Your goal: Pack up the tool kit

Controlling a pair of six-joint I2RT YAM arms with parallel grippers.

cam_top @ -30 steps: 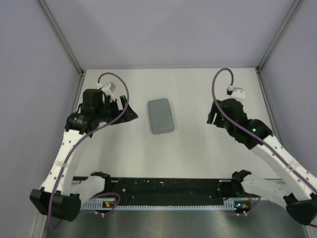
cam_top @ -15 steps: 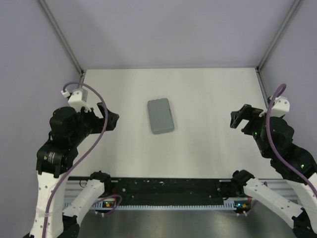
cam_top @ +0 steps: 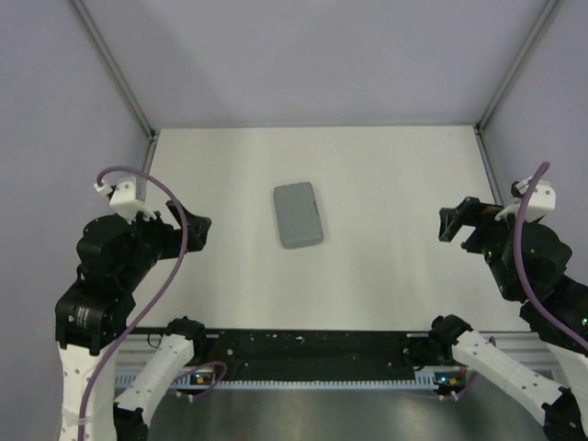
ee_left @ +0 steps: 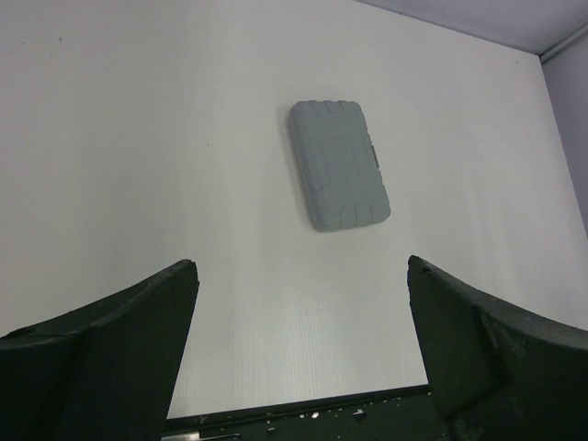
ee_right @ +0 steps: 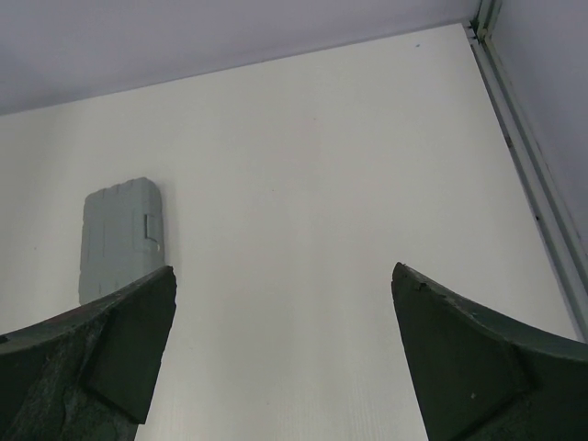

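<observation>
The grey tool kit case (cam_top: 298, 214) lies closed and flat on the white table, near the middle. It also shows in the left wrist view (ee_left: 338, 165) and in the right wrist view (ee_right: 120, 234). No orange-and-black tools are in view. My left gripper (cam_top: 191, 228) is open and empty, held above the table to the left of the case. My right gripper (cam_top: 457, 223) is open and empty, held above the table far to the right of the case. In both wrist views the jaws stand wide apart with nothing held between them.
The white table (cam_top: 386, 184) is fenced by grey walls with metal rails at the left (cam_top: 147, 147) and right (cam_top: 487, 156) edges. A black base rail (cam_top: 312, 347) runs along the near edge between the arm bases.
Both arms have moved up and outward, the left arm to the left and the right arm to the right. The case has not moved.
</observation>
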